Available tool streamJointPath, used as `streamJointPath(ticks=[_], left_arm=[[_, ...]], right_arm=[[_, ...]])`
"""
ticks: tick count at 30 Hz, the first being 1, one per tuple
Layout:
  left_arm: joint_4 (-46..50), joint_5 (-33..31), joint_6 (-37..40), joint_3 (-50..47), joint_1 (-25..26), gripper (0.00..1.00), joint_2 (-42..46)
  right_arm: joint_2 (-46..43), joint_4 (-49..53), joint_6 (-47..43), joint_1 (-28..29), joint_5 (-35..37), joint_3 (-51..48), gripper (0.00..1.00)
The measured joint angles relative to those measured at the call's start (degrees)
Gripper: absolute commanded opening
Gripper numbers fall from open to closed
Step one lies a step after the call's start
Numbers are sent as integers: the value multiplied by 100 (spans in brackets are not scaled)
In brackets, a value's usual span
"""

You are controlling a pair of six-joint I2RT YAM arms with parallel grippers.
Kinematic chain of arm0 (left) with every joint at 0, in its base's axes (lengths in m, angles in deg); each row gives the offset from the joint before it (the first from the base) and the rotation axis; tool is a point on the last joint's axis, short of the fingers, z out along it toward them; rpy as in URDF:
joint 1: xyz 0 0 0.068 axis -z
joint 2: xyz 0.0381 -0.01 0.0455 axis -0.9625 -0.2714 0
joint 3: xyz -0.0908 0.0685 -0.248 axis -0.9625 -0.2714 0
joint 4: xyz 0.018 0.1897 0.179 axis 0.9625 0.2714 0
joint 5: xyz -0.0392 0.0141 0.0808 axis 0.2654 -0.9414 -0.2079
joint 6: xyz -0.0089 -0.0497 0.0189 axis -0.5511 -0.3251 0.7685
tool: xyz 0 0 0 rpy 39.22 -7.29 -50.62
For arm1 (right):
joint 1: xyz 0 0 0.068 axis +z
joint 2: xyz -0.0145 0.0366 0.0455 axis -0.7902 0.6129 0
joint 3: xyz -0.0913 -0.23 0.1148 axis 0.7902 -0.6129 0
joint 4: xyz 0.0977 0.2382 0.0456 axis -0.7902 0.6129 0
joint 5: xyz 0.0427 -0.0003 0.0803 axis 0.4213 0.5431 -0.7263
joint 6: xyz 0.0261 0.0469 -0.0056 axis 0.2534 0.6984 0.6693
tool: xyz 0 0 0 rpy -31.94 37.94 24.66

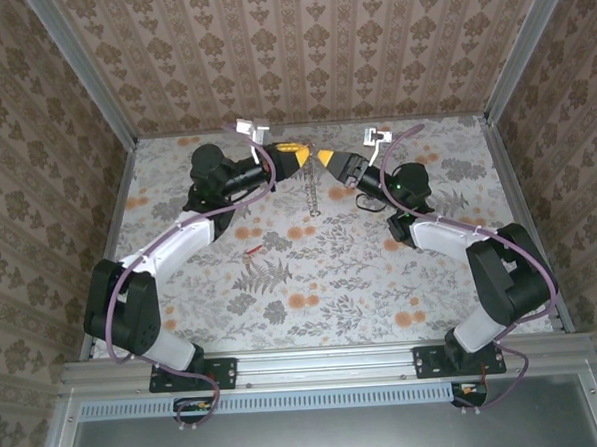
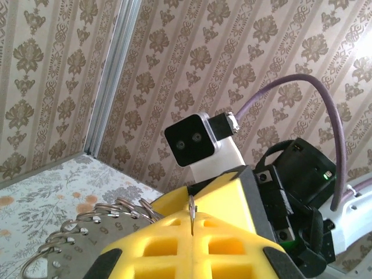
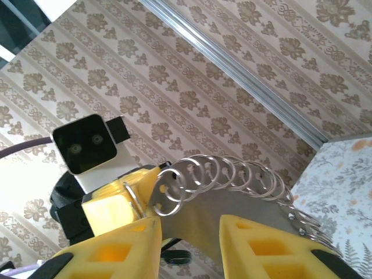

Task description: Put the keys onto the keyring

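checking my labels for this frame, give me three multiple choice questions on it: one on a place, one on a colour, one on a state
1. Where is the red key? A on the table; B held in the air; C against the far wall
2. What colour are the right gripper fingers? A blue; B yellow; C green
3. How is the left gripper? A wide open; B shut on the red key; C shut on the keyring

Answers: 1 A, it lies on the floral surface, apart from both arms. 2 B, yellow foam shows in the wrist view. 3 C, its jaws pinch a thin ring of the keyring.

Robot lab cell, wallpapered walls [image 1: 300, 53], aluminium frame [image 1: 513, 57]
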Motion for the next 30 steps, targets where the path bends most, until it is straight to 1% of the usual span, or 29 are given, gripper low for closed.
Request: streamJointPath(ticks=[8, 20, 23, 28, 30], left_arm=[[-343, -15, -284, -4, 2, 0, -136], [-597, -13, -494, -4, 7, 0, -208], [-616, -13, -538, -4, 7, 0, -214], [-619, -26, -575, -4, 4, 0, -236], [-640, -42, -579, -4, 0, 0, -249]], right_arm=[[15, -273, 85, 175, 46, 120, 33], [157, -361, 168, 225, 76, 306, 31], [225, -369, 173, 229, 107, 306, 28], [284, -422, 208, 229, 153, 339, 16], [291, -417, 210, 229, 168, 363, 15]])
